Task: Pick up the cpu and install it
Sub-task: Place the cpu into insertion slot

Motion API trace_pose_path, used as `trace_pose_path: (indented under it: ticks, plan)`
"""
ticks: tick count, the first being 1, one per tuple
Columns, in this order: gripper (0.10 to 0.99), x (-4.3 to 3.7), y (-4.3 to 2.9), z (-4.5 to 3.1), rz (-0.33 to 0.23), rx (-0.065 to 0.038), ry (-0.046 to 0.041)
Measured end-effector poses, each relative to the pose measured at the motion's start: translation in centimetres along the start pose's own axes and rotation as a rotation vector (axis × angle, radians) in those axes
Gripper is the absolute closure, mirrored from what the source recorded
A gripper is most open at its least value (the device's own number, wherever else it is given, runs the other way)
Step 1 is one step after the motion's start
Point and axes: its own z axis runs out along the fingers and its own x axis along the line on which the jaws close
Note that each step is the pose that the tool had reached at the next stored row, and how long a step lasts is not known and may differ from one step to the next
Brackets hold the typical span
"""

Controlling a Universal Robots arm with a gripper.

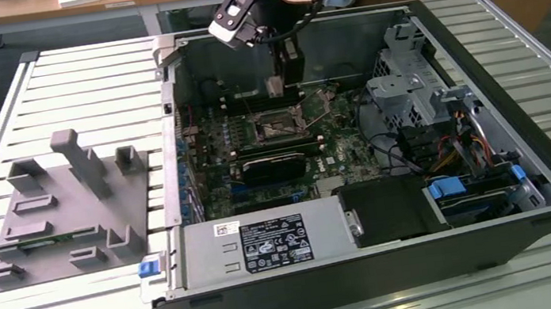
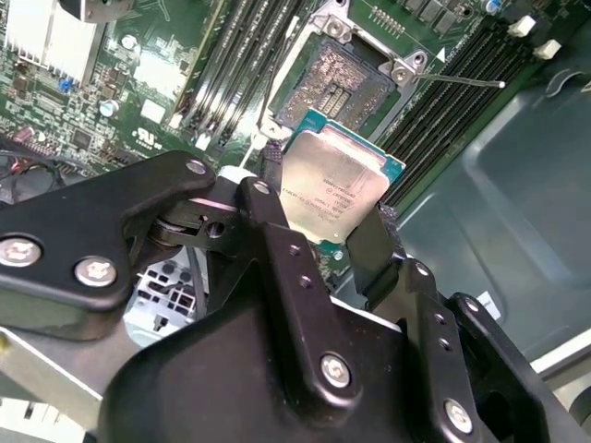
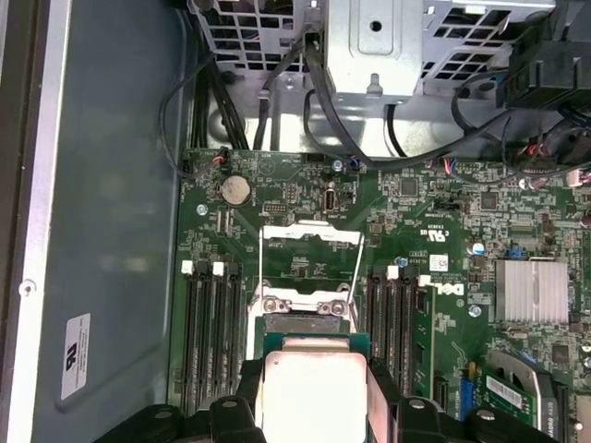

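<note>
Pincer (image 2: 323, 220) clamping cpu (image 2: 334, 180) between its fingers, near open socket (image 2: 340, 78)

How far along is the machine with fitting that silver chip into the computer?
The pickup looks done: the pincer is shut on the silver chip, holding it by its edges. In hand now is the placing: the chip hangs over the green board, close to the open socket. Left: the chip is not yet seated; the socket is empty and its metal frame stands open.
</note>
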Motion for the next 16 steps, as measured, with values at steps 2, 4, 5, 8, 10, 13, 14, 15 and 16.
trace_pose_path:
  ticks: [2, 4, 5, 8, 10, 13, 14, 15, 16]
  plan:
    - [0.553, 0.12, -0.03, 0.31, 0.000, 0.000, 0.0001]
    - [0.553, 0.27, -0.06, 0.69, 0.000, 0.000, 0.0002]
    - [0.553, 0.33, -0.07, 0.87, 0.000, 0.000, 0.0003]
    - [0.553, 0.36, -0.17, 1.40, 0.000, 0.000, 0.0002]
    - [0.553, 0.37, -0.30, 1.76, 0.000, 0.000, 0.0001]
    - [0.553, 0.30, -0.39, 2.30, 0.000, 0.000, 0.0001]
    - [0.553, 0.28, -0.42, 2.48, 0.000, 0.000, 0.0002]
    - [0.553, 0.25, -0.46, 2.65, 0.000, 0.000, 0.0001]
    - [0.553, 0.21, -0.50, 2.82, 0.000, 0.000, 0.0001]
